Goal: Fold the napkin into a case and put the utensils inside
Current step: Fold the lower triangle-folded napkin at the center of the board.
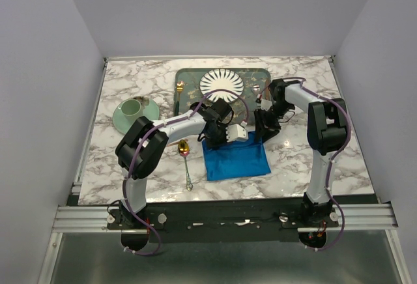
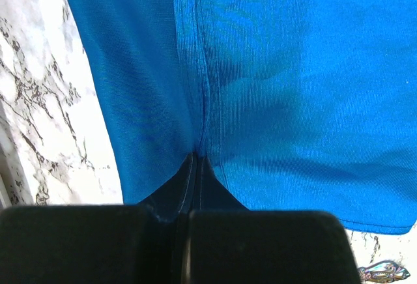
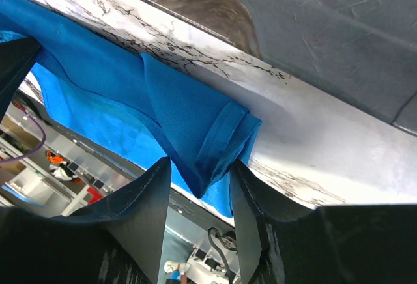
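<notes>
At the far left a pale green cup and saucer [image 1: 137, 113] stands on the marble table [image 1: 111, 160], well apart from the work. Next is the spoon [image 1: 186, 163], just left of the napkin, with its gold bowl toward the far side and its thin handle pointing at the near edge. The left gripper [image 1: 214, 137] has its jaws closed tight on a ridge of the napkin [image 1: 236, 159] at its far left corner. The napkin lies on the near middle of the table, its long axis running left to right. Close behind both wrists, the grey-green tray [image 1: 251, 75] bears a striped white plate [image 1: 221, 84] and a gold fork [image 1: 180, 92]. The right gripper [image 1: 263, 134] straddles the napkin's bunched far right corner with its jaws partly apart. Whether they truly pinch the cloth I cannot tell.
</notes>
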Robot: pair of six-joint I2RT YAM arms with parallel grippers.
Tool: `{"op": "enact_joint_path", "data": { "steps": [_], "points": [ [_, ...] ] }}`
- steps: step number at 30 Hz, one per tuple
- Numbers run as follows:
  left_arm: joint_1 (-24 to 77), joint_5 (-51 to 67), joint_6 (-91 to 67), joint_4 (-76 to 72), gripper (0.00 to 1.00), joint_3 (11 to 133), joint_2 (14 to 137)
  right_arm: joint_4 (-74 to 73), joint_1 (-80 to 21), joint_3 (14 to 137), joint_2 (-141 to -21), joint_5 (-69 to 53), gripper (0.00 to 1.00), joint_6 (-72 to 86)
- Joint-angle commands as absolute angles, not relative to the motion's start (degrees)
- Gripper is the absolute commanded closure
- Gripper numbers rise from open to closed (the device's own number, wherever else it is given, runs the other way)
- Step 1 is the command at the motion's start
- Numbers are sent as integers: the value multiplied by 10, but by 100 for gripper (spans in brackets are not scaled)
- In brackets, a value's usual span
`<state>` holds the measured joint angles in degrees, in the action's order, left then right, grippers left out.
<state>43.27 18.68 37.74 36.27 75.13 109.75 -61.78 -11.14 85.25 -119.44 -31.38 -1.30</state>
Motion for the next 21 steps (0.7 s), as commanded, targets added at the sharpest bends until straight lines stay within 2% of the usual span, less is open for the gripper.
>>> {"op": "enact_joint_path", "data": {
  "steps": [1,18,21],
  "points": [
    [433,200,387,370,100,761,1112,-628,-109,864,-1165,-299,50,-11],
    [433,201,385,374,100,762,1113,-626,-109,876,-1165,-300,49,-2],
    [432,201,385,374,100,762,1113,-627,-109,875,-1165,-306,54,-4]
  ]
}}
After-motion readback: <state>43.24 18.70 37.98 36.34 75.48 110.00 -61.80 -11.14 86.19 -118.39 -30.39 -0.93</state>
